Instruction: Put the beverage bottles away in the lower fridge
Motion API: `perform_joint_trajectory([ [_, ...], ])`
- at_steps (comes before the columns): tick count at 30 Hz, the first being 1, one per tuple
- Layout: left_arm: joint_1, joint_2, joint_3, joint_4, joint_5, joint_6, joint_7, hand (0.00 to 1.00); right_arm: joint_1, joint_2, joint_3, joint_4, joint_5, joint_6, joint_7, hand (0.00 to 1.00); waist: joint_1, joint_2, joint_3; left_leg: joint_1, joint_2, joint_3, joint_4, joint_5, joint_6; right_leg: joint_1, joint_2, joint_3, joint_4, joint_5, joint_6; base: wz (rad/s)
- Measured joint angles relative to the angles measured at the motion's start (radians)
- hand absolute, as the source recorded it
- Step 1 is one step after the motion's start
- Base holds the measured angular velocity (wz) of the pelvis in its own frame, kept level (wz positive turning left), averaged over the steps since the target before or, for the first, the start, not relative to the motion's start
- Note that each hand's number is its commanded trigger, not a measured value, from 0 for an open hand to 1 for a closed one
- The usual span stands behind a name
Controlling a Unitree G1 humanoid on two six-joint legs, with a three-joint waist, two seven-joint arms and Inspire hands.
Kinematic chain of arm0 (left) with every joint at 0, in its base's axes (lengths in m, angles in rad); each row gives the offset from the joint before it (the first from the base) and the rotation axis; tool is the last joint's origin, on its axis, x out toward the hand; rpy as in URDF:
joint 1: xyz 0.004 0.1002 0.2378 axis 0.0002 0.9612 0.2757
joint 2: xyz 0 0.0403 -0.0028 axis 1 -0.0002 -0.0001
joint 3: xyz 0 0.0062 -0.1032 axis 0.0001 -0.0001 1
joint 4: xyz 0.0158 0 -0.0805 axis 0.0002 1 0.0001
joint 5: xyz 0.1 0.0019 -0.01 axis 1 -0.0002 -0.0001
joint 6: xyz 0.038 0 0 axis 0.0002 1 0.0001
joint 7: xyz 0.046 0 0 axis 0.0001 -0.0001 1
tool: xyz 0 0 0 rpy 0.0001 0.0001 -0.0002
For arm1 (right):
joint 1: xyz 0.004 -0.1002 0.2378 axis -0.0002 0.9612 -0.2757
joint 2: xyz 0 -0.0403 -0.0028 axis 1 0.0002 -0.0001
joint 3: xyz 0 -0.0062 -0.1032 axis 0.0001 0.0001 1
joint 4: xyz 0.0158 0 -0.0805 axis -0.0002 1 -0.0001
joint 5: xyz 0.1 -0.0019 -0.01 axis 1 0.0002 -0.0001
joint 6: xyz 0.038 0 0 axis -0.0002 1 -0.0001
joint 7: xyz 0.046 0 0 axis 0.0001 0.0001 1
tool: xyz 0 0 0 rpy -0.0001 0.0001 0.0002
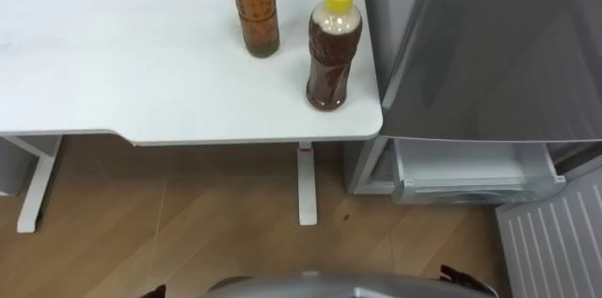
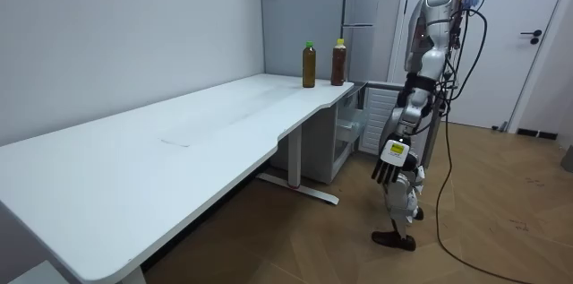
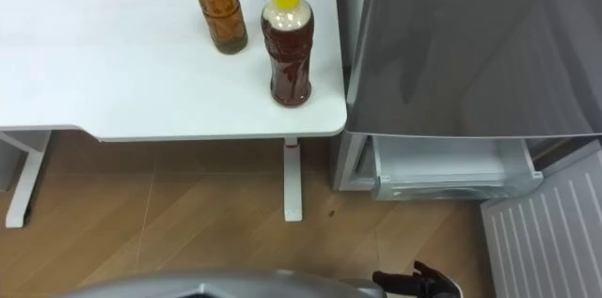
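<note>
Two drinks stand upright on the table (image 1: 113, 54) at its corner: the yellow-capped bottle (image 1: 331, 49) nearest the corner, the green-capped bottle (image 2: 309, 67) just beside it, farther in. Just off that corner the fridge (image 1: 489, 44) has its lower door (image 1: 555, 242) swung open. I stand facing the table's edge. My left hand (image 2: 385, 169) hangs relaxed and empty; my right hand (image 3: 419, 284) is open and empty.

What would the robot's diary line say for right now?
stage: not started | drinks: yellow-capped bottle, green-capped bottle upright on white table | lower fridge: door open | left hand: open, empty
</note>
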Motion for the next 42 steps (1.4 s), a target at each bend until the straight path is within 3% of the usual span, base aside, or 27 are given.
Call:
perform_joint_trajectory([
  [17, -0.006, 0.007, -0.041, 0.006, -0.032, 0.0, 0.025, 0.0, -0.007, 0.001, 0.033, 0.008, -0.008, 0.002, -0.098, 0.0, -0.001, -0.008, 0.0025, 0.024, -0.001, 0.002, -0.013, 0.0, 0.0, 0.015, 0.0, -0.004, 0.0, 0.0, 0.0, 0.0],
  [32, -0.012, 0.003, -0.038, 0.007, -0.087, -0.04, 0.052, 0.0, -0.013, -0.001, 0.071, 0.009, 0.037, 0.001, -0.054, 0.0, 0.005, -0.015, 0.0019, 0.013, -0.001, 0.003, -0.008, 0.0, 0.0, 0.004, -0.001, -0.007, -0.003, 0.0, 0.0, 0.0],
  [42, -0.01, 0.002, -0.038, 0.007, -0.155, -0.04, 0.061, 0.0, -0.015, -0.005, 0.072, 0.032, 0.045, 0.015, -0.032, 0.0, 0.005, -0.016, 0.0022, 0.009, -0.001, -0.006, -0.005, 0.0, 0.0, 0.011, -0.002, -0.037, -0.002, 0.0, 0.0, 0.01],
])
